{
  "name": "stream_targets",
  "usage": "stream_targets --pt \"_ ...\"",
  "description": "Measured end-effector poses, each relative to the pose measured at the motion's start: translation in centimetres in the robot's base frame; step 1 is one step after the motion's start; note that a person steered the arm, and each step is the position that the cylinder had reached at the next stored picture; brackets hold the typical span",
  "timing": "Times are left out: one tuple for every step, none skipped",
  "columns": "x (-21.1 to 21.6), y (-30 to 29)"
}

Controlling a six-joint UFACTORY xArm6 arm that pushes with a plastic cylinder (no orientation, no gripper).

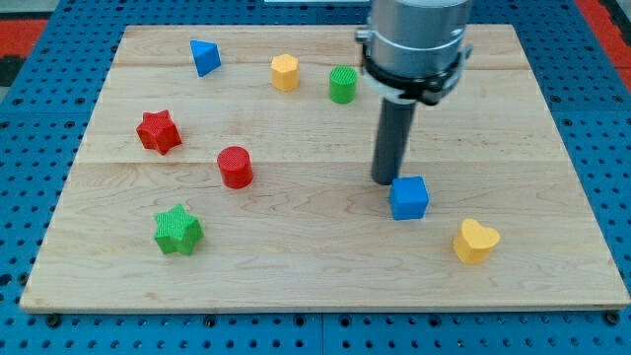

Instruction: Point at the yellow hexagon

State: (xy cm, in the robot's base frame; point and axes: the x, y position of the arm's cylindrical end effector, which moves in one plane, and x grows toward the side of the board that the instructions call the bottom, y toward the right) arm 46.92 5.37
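The yellow hexagon (285, 72) sits near the view's top, a little left of centre, on the wooden board (296, 266). My tip (386, 180) is at the lower end of the dark rod, right of centre. It stands just above and left of the blue cube (408, 197), touching or nearly touching it. The tip is well down and to the right of the yellow hexagon. The green cylinder (342, 85) stands between them, just right of the hexagon.
A blue triangle (204, 56) is at the top left. A red star (158, 131) and red cylinder (235, 167) sit at the left. A green star (177, 230) is at the lower left. A yellow heart (475, 241) is at the lower right.
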Motion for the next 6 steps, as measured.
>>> stream_targets --pt "3.8 -1.1" --pt "2.6 5.0" --pt "1.1 7.0" --pt "-0.6 3.6" --pt "-2.4 6.7" --pt "-3.3 6.2"
